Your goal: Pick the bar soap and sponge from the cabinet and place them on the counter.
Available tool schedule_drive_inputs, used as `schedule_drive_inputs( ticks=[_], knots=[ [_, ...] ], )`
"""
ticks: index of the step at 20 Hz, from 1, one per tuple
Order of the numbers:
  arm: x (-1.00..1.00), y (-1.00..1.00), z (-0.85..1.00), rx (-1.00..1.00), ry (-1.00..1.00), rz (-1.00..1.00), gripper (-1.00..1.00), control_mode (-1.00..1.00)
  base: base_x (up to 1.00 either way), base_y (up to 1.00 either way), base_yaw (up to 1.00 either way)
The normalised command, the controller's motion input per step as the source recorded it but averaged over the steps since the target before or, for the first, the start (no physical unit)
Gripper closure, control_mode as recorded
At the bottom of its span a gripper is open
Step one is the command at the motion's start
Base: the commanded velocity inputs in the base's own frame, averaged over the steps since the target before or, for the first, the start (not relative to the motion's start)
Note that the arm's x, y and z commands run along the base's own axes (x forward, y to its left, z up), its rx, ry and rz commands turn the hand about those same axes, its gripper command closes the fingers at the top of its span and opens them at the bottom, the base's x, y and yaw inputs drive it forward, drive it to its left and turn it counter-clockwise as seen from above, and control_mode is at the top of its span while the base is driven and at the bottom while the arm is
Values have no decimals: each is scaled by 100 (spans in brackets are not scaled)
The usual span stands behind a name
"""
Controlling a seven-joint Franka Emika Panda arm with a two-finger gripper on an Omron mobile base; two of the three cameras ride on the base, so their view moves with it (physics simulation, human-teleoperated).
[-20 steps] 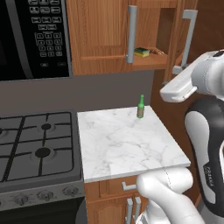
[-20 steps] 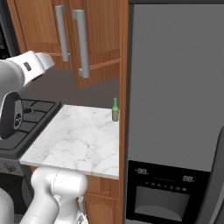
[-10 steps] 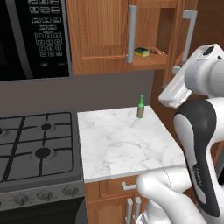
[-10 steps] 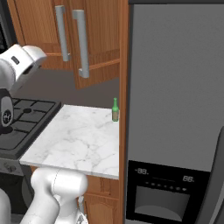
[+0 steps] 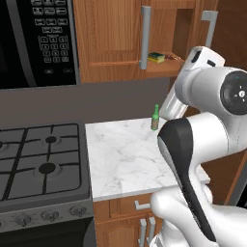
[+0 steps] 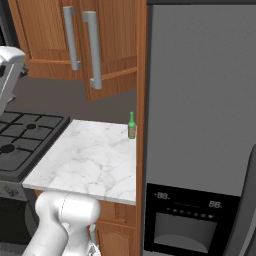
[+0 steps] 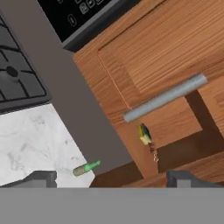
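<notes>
A simulated kitchen. A wooden wall cabinet (image 5: 120,43) hangs above a white marble tabletop (image 5: 125,159), with its right door swung open so the inner shelf can be reached. On that shelf, near its front edge just right of the closed door's handle, lies the sponge (image 5: 156,57), a yellow block with a dark green top. Just beside it, further right, sits a small brownish item (image 5: 172,57); whether the pink bar soap is there cannot be told from these views. A small green bottle (image 5: 155,118) stands upright near the back right corner of the tabletop. A black gas stove (image 5: 41,161) adjoins the tabletop's left edge.

The robot's white arm is raised in front of the tabletop's right side, hand lifted toward the open cabinet. The tool (image 7: 111,178) is spread wide and holds nothing; its hand camera looks at the shelf, with the sponge ahead and well apart. This looks like an approach for a first pick, and nothing has yet been placed on the tabletop.
</notes>
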Motion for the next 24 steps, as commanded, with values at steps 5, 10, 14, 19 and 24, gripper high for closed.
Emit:
schedule_drive_inputs(
  ticks=[5,10,14,19,24],
  knots=[
    [10,12,7,-22,-3,-8,-100,-100,0,0,0],
    [19,0,2,-20,0,-11,-100,-100,0,0,0],
    [23,0,0,-16,1,-16,-100,-100,0,0,0],
    [33,0,0,-11,1,-17,-100,-100,0,0,0],
    [40,0,0,-8,0,-14,-100,-100,0,0,0]
  ],
)
